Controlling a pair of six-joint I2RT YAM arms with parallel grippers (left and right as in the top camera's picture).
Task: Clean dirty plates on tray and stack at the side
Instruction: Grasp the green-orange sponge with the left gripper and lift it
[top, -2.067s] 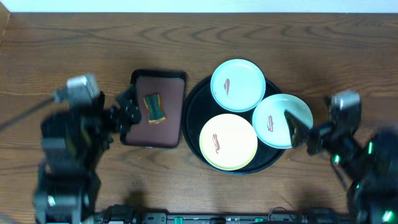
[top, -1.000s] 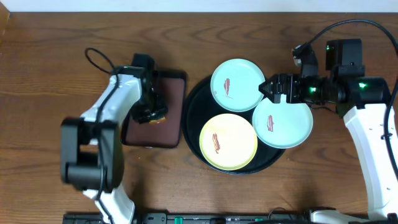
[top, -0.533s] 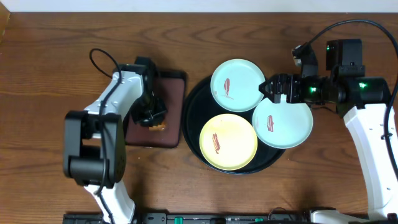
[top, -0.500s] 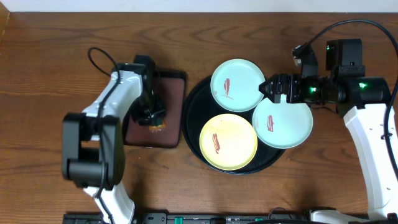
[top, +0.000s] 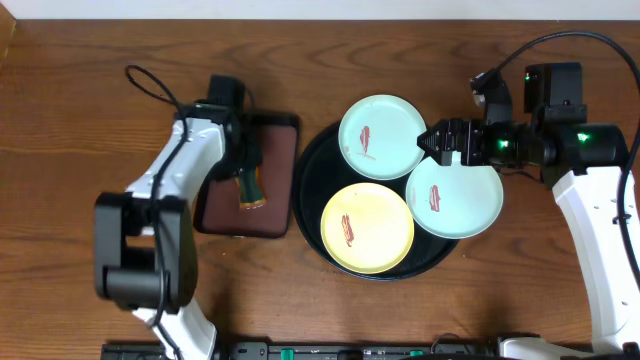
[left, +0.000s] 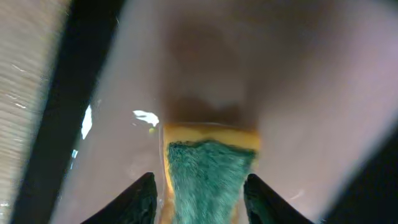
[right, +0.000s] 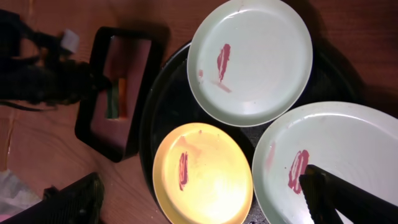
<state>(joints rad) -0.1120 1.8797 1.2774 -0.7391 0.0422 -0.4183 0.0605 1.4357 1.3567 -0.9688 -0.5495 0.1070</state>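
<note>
Three smeared plates lie in the round black tray (top: 309, 172): a mint one at the far side (top: 381, 137), a mint one at the right (top: 455, 197), a yellow one at the near side (top: 367, 227). All three show in the right wrist view too: the far mint plate (right: 249, 59), the right mint plate (right: 329, 162) and the yellow plate (right: 202, 174). My left gripper (top: 244, 172) is over the brown tray, closing on a green-and-yellow sponge (left: 208, 168), which also shows from overhead (top: 248, 189). My right gripper (top: 437, 141) hovers open and empty above the two mint plates.
The rectangular dark brown tray (top: 278, 150) stands just left of the black tray, almost touching it. Bare wooden table lies all round. The right arm's cable loops over the far right of the table.
My left gripper has come down over the tray, and the sponge now shows under it, turned narrow on edge. The right arm has moved and come lower; the plates have not moved.
</note>
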